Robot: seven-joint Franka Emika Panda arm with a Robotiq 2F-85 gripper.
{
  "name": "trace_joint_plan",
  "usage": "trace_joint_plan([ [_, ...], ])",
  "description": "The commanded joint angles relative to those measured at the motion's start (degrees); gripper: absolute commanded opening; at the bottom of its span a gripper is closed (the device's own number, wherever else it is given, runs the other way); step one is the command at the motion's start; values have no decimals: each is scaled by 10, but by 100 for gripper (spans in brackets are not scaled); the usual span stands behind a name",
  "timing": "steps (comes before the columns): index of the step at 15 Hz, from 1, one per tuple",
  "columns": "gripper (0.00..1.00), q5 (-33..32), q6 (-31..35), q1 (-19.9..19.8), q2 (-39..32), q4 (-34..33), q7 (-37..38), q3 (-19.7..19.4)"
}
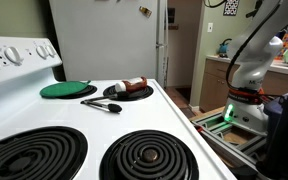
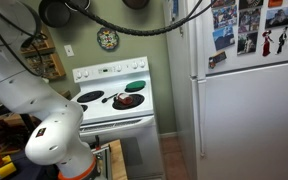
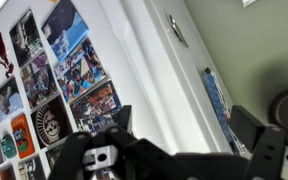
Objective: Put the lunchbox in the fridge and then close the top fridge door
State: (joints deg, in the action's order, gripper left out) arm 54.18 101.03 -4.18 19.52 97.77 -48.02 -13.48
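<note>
The tall white fridge [image 2: 249,110] fills the right of an exterior view. Its top fridge door [image 2: 246,35] carries photos and lies flush with the lower door. In an exterior view the fridge's plain side [image 1: 104,40] stands behind the stove. The wrist view looks along the photo-covered door [image 3: 44,90] and the fridge's white side [image 3: 154,70]. My gripper [image 3: 184,140] is open, with nothing between its black fingers, close to the fridge's corner. The lunchbox is not in view. The gripper itself is out of frame in both exterior views; only my arm [image 1: 249,60] [image 2: 29,90] shows.
A white stove [image 1: 174,110] [image 2: 114,100] with black coil burners stands beside the fridge. On it lie a green round lid [image 1: 67,90] and a red bottle with a white label. A wooden counter [image 1: 216,75] is behind my base.
</note>
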Motion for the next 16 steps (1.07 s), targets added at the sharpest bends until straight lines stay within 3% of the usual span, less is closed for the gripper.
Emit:
trace_joint_plan([
  [1,100,-20,-11,-13,10,-5,-7,-8],
  [5,100,-67,-44,-33,15,-34,-51,-49],
  [9,100,-136,-141,-49,22,-63,-126,-94],
  [14,100,-214,-167,-64,33,-69,-143,-114],
  [16,100,-196,-154,-55,28,-73,-130,-118],
])
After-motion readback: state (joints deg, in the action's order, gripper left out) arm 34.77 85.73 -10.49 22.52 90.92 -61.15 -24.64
